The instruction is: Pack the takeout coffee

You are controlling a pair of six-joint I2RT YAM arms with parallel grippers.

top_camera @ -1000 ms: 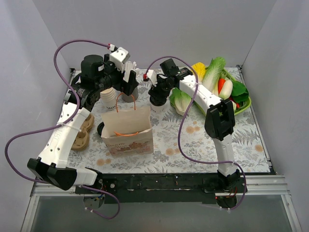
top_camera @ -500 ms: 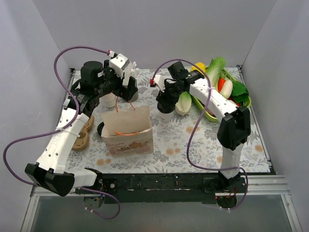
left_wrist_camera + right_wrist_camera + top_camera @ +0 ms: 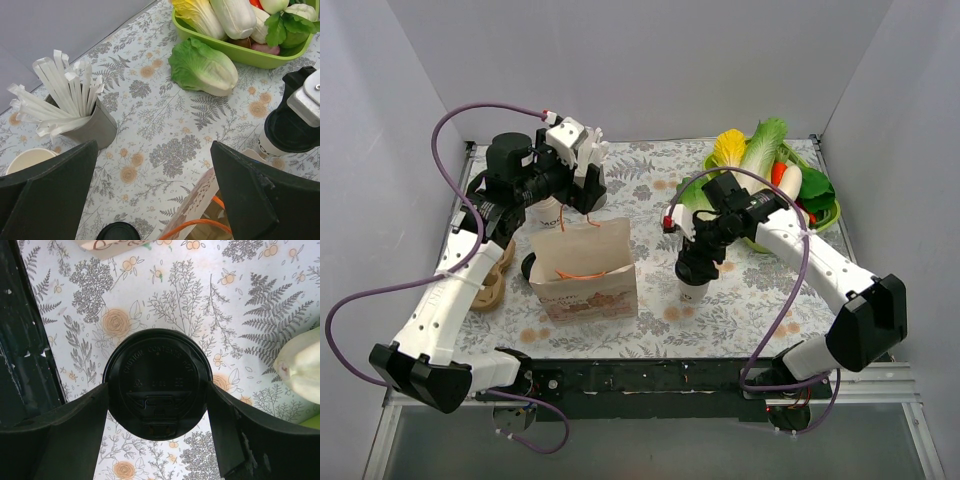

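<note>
Floral surface (image 3: 740, 305). Paper bag (image 3: 585, 268) standing left of centre. Left pincer (image 3: 590, 182) spread wide apart behind bag, gripping nothing. Right pincer (image 3: 156, 390) clamped on takeout coffee (image 3: 694, 291), just right of bag.

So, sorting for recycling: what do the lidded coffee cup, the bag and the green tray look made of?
Cream-white cup: probably matt paper. Its round black lid: moulded plastic, judging by the raised lettering. Tan printed bag with orange handles: likely kraft paper, with folded sides. Green tray: smooth plastic, it seems, with a slight sheen.
</note>
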